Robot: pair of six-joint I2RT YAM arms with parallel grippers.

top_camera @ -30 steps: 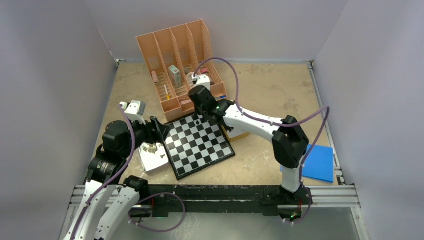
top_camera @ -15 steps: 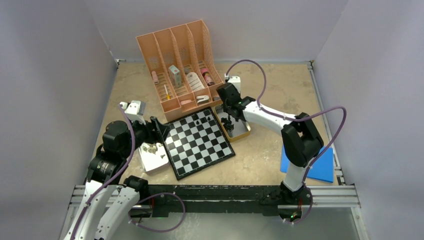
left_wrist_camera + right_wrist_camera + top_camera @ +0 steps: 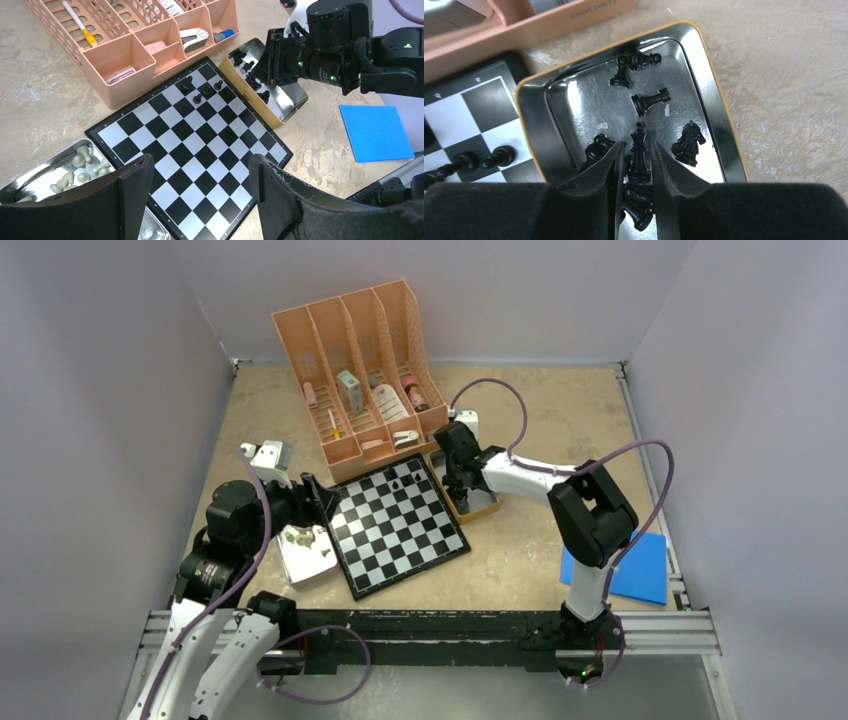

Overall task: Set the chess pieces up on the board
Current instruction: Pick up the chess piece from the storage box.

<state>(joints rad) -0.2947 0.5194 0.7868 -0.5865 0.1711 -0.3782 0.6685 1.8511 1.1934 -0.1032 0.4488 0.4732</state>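
Three plain pale grey walls (image 3: 100,390) stand around a flat sandy-brown table (image 3: 540,410) with darker blotches. A silver metal rail (image 3: 685,628) runs along its near edge.

Left arm (image 3: 232,518) is sitting folded at near left, left gripper (image 3: 200,167) hanging with jaws wide apart. Right arm (image 3: 590,522) is reaching forward-left, elbow raised, right gripper (image 3: 638,147) pointing down, fingers narrowly straddling a black piece (image 3: 639,161); grip unclear

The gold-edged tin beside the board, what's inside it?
Loose black chess pieces lie in the tin, a knight among them; one tall piece lies between the fingers of the right gripper. The gripper hides part of the tin.
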